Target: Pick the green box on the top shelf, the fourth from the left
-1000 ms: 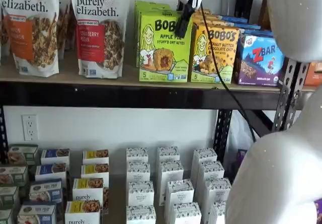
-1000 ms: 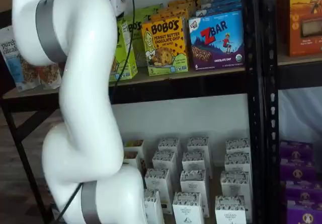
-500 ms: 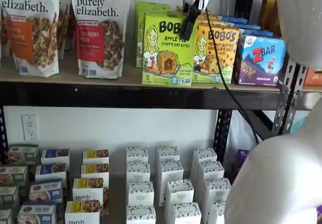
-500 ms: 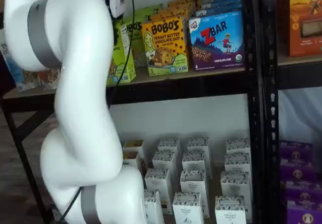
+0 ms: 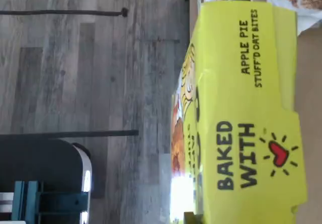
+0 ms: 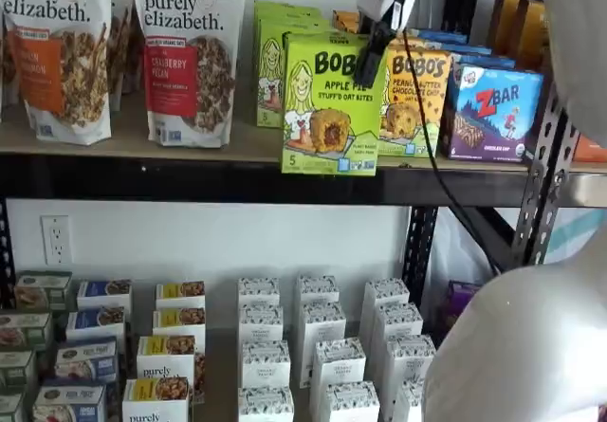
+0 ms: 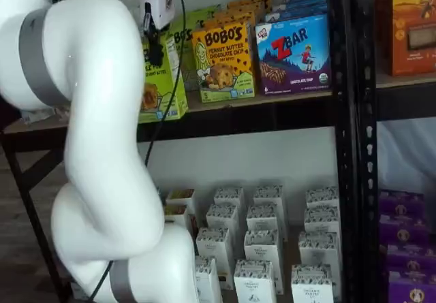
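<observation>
Green box (image 6: 332, 104): lime-green upright Bobo's Apple Pie stuff'd oat bites carton, held forward of its row, its lower edge in front of the black front beam of the top shelf (image 6: 190, 177). More green cartons stand behind it on the board. In the other shelf view the carton (image 7: 162, 78) shows partly behind the white arm. The wrist view shows its top flap (image 5: 251, 108), printed "BAKED WITH" beside a red heart.

End effector (image 6: 375, 47): white body with black fingers, closed on the upper right part of the green box; a black cable hangs beside it. Also seen at (image 7: 153, 41).

Top shelf, other stock: two Purely Elizabeth granola bags (image 6: 185, 52) to the left of the green box; yellow-orange Bobo's Peanut Butter Chocolate Chip box (image 6: 414, 100) and blue ZBar box (image 6: 493, 109) to its right.

Surface: tan wooden board on a dark rack with perforated uprights (image 6: 545, 171).

Lower level: rows of small white cartons (image 6: 318, 346); purple boxes (image 7: 405, 248) in the neighbouring bay.

Room: white wall with an electrical outlet (image 6: 56, 239); grey wood-plank floor (image 5: 90, 83).
</observation>
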Tool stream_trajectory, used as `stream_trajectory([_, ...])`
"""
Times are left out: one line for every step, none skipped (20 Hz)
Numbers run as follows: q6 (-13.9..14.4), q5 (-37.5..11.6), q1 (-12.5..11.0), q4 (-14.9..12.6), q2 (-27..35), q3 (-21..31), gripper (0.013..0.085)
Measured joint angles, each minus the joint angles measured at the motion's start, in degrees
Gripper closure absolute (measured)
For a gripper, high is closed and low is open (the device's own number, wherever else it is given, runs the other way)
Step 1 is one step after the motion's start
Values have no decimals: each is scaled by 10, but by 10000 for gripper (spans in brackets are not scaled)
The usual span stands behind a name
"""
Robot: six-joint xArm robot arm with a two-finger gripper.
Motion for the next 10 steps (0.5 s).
stream_trajectory([-2, 0, -2, 0, -4, 4, 690])
stream_trajectory([-4, 0, -3, -1, -8, 10, 690])
stream_trajectory([-5, 0, -4, -3, -13, 15, 690])
stream_trajectory([-7, 0, -5, -4, -16, 20, 690])
stream_trajectory([-9, 0, -6, -5, -21, 26, 690])
stream_trajectory([-10, 0, -8, -6, -26, 32, 690])
stream_trajectory([-12, -1, -9, -6, -30, 38, 690])
stream_trajectory([-13, -2, -10, -6, -34, 43, 690])
stream_trajectory([-14, -3, -11, -6, -37, 47, 690])
stream_trajectory([-16, -3, -12, -6, -40, 52, 690])
